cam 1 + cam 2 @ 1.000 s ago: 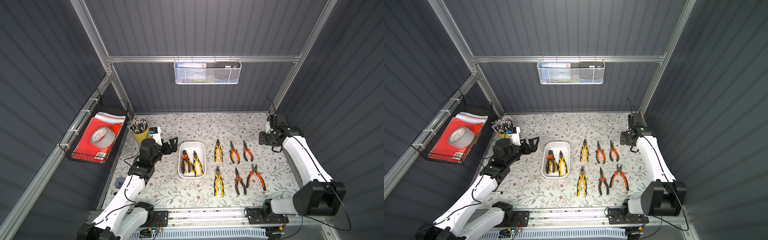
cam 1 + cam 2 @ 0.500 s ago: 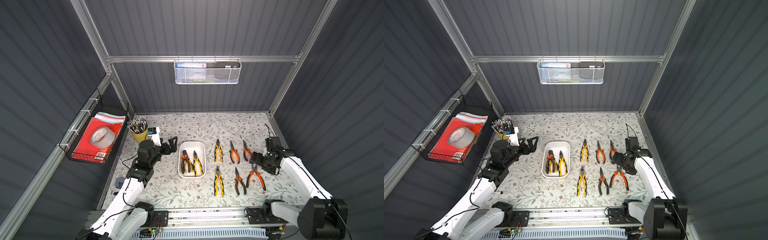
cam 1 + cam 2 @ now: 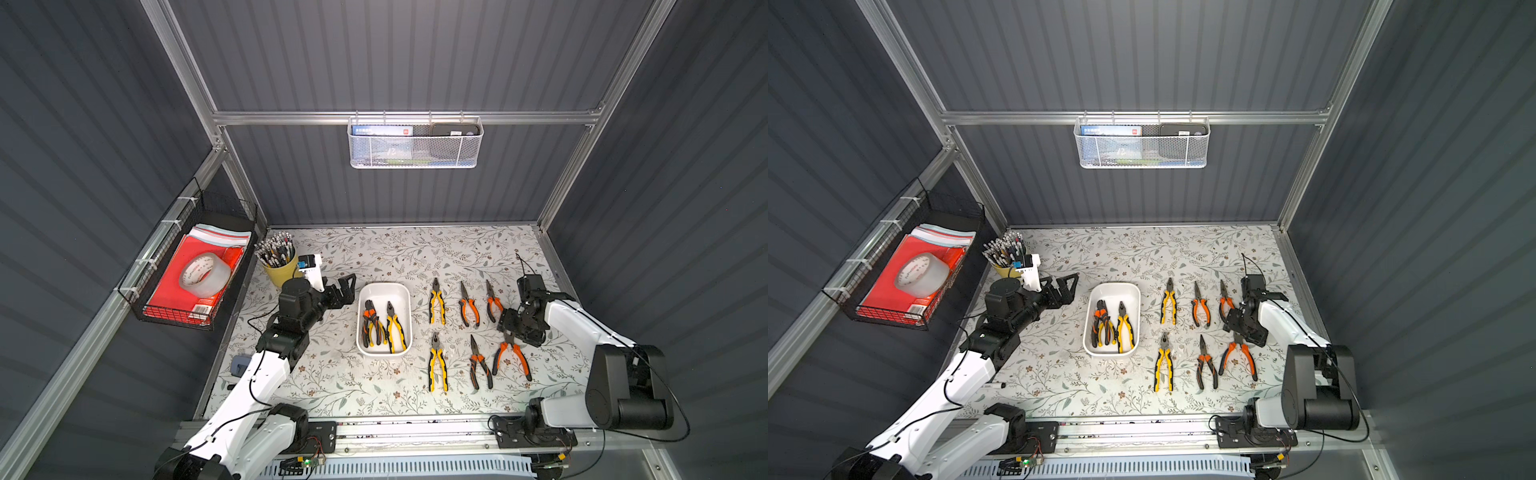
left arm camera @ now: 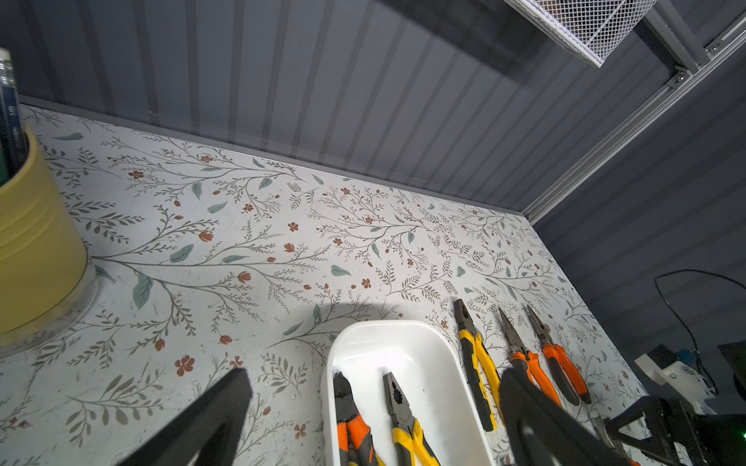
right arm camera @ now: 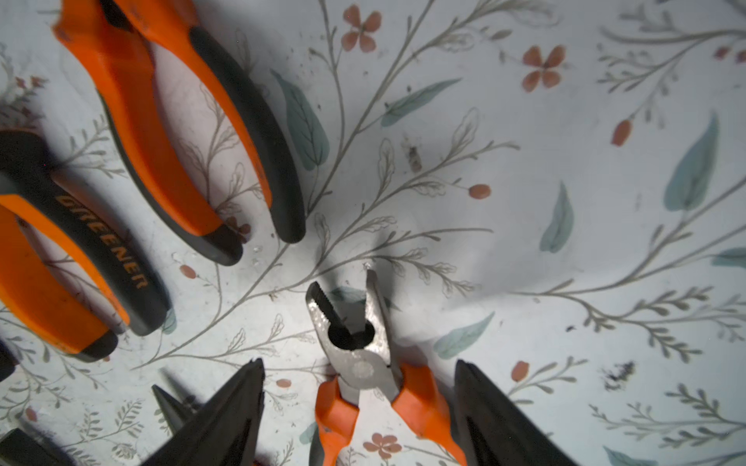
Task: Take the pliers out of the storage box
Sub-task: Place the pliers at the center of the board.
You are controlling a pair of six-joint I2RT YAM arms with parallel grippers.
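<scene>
Right claw (image 5: pixel 358 363) swung inward, floral tabletop (image 3: pixel 374 249), grey walls (image 3: pixel 415 62)

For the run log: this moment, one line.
left gripper: jaws open beside storage box | right gripper: jaws open astride orange pliers | box: pliers inside

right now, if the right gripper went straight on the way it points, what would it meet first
Probably the orange-handled blunt-nosed pliers on the table: their pivot sits between the open fingers of the right gripper; height above them unclear.
</scene>
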